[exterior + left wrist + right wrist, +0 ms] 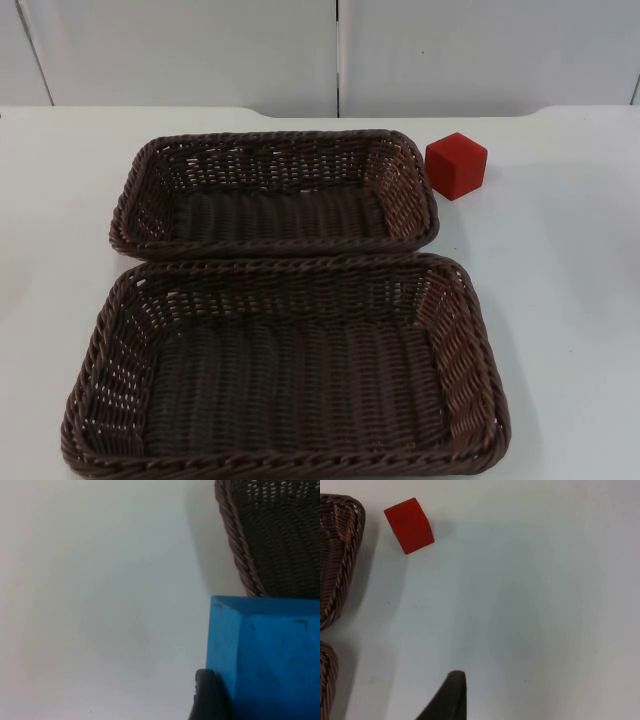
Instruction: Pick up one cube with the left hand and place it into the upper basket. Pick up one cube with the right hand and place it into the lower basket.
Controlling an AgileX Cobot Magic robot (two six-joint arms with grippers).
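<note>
A blue cube sits right in front of the left wrist camera. My left gripper is shut on it, one black fingertip pressed against its side, above the white table beside a brown wicker basket. In the top view the upper basket and the larger lower basket stand one behind the other, both with nothing in them. A red cube rests on the table just right of the upper basket. My right gripper hovers over bare table, well short of the red cube.
The two baskets almost touch along their long sides. The grey partition wall closes off the far edge of the table. White table surface stretches to the right of the baskets, and basket rims edge the right wrist view.
</note>
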